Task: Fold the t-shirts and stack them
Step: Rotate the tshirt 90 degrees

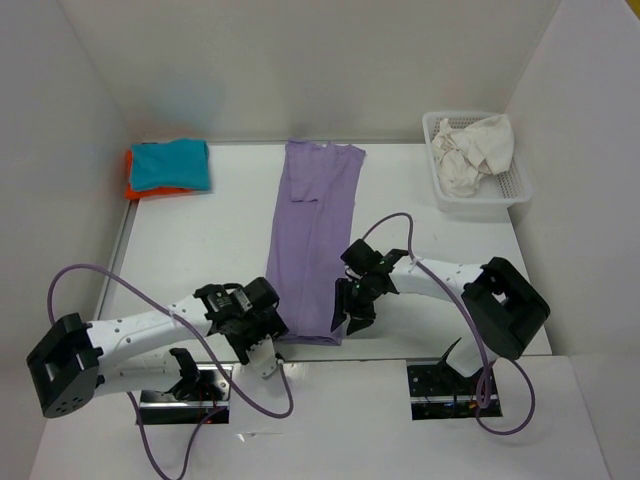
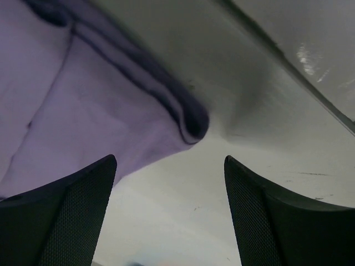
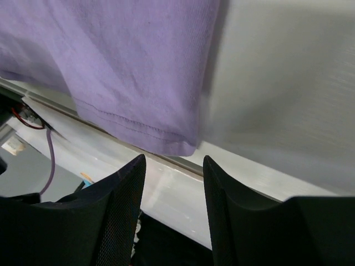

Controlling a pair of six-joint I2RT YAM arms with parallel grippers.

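A lavender t-shirt (image 1: pixel 312 235) lies as a long folded strip down the middle of the table, its hem at the near edge. My left gripper (image 1: pixel 265 348) is open at the hem's near-left corner; in the left wrist view that gripper (image 2: pixel 169 166) is empty and the shirt's corner (image 2: pixel 83 111) lies just ahead and to the left. My right gripper (image 1: pixel 350 318) is open at the near-right corner; in the right wrist view that gripper (image 3: pixel 173 162) is empty and sits just below the hem corner (image 3: pixel 166 138). A folded teal-blue shirt (image 1: pixel 172 163) lies on an orange shirt (image 1: pixel 132 187) at the back left. An off-white shirt (image 1: pixel 478 150) is crumpled in the basket.
A white mesh basket (image 1: pixel 510 197) stands at the back right. White walls enclose the table on the left, back and right. The table's near edge (image 3: pixel 233 172) runs just under the hem. Purple cables loop near both arm bases.
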